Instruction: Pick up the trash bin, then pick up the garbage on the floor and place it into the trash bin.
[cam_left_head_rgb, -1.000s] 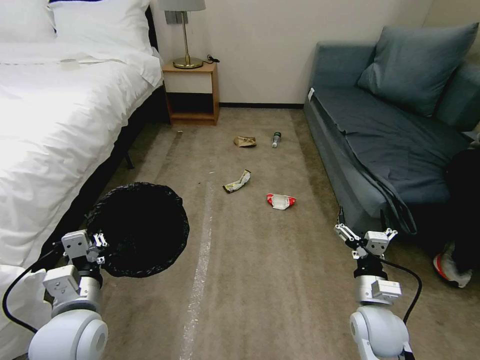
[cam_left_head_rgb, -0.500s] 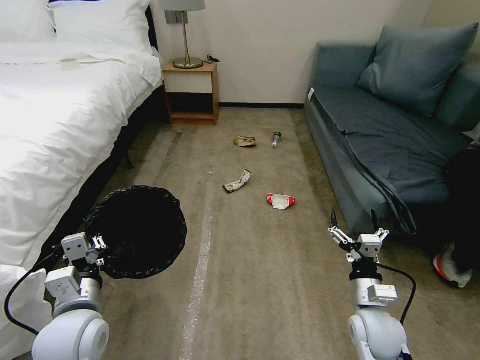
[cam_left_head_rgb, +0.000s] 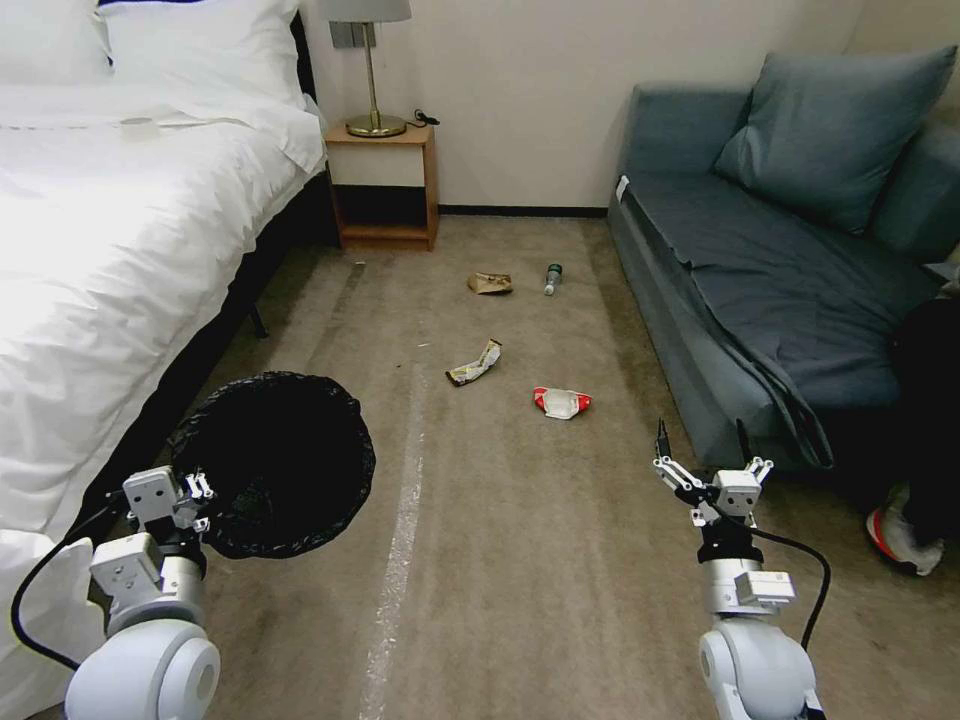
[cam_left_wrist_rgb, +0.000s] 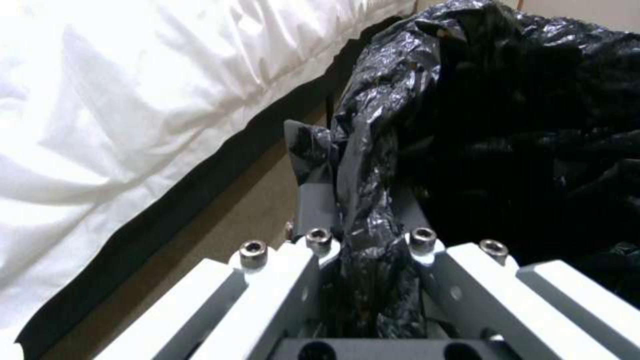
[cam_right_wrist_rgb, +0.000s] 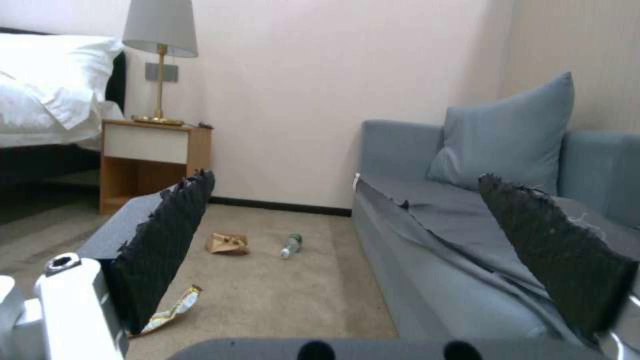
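The left gripper is clamped on the black liner at the near rim of the trash bin, which sits at the near left beside the bed; the left wrist view confirms the fingers pinching a fold of bag between them. Whether the bin is lifted clear of the carpet cannot be told, so the first step is judged gripped and probably complete. The bin mouth faces up and slightly toward the robot, its axis close to upright. The right gripper hovers at the near right, just beside the sofa, jaws spread wide and empty, pointing toward the far wall. None of the garbage has been collected: all four pieces lie on the floor. The red-and-white wrapper is nearest, in the middle, with its long axis running left-right. The gold-and-black wrapper lies just to its far left, long axis diagonal from near-left to far-right. Farther off, near the nightstand, lie the brown paper bag and, to its right, the small bottle on its side, long axis near-far, cap end toward the robot. Remaining work: four pick-and-drop cycles.
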